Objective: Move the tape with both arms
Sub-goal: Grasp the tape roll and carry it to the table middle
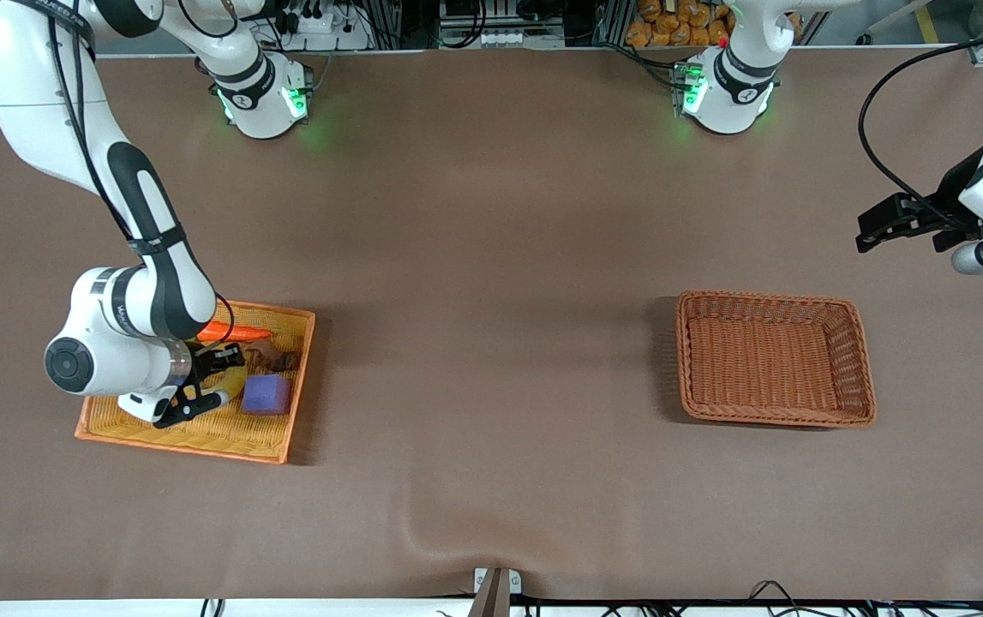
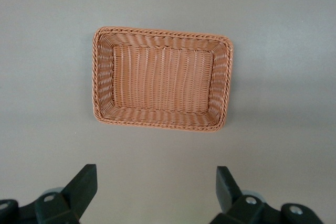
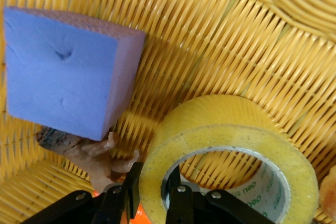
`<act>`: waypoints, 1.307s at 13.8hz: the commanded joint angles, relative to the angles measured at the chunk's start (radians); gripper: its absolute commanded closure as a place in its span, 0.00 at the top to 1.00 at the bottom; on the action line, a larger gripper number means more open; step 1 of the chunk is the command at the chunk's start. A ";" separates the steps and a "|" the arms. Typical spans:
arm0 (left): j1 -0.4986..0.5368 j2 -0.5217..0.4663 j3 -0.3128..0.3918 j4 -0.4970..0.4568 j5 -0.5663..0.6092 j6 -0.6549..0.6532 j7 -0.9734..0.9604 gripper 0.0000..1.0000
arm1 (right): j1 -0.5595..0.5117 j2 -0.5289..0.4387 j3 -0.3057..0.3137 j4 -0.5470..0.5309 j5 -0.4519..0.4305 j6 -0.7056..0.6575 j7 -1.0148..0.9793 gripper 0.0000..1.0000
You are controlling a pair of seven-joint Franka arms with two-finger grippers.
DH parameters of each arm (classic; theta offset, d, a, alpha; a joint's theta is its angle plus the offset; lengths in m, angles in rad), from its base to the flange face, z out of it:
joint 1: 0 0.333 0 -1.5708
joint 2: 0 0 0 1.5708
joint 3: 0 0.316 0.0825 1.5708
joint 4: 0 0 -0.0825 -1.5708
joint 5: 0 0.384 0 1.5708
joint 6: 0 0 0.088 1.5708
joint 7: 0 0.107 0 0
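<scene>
Pickup step: right gripper [image 3: 153,195] is clamping the tape [image 3: 231,145] wall in the yellow basket [image 1: 272,441]; a lift comes next. Left gripper [image 2: 157,187] is waiting, fingers apart, above the brown basket [image 2: 163,35].

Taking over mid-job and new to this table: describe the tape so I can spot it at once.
Find the yellow tray at the right arm's end of the table. The tape lies in it beside a purple cube, its wall pinched by the right hand: the only translucent yellow ring there.

A yellow wicker tray [image 1: 272,446] holds a purple foam cube [image 1: 266,395], a brown root-like piece [image 1: 272,356] and an orange carrot toy [image 1: 238,332], all just beside the right gripper [image 1: 208,377]; an empty brown wicker basket [image 1: 860,368] lies well apart.
</scene>
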 commanded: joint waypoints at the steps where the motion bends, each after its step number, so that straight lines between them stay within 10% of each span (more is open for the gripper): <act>1: 0.010 -0.001 -0.003 0.003 -0.022 0.000 0.004 1.00 | 0.019 -0.072 0.001 0.039 0.010 -0.080 0.000 0.00; 5: 0.010 0.000 -0.003 0.003 -0.022 0.000 0.004 1.00 | 0.062 -0.109 0.003 0.244 0.018 -0.387 0.038 0.00; 9: 0.010 0.000 -0.003 0.002 -0.022 0.002 0.004 1.00 | 0.309 -0.139 0.006 0.294 0.015 -0.417 0.413 0.00; 18: 0.011 0.000 -0.001 0.000 -0.022 0.000 0.005 1.00 | 0.728 0.121 0.001 0.346 0.044 0.063 0.897 0.00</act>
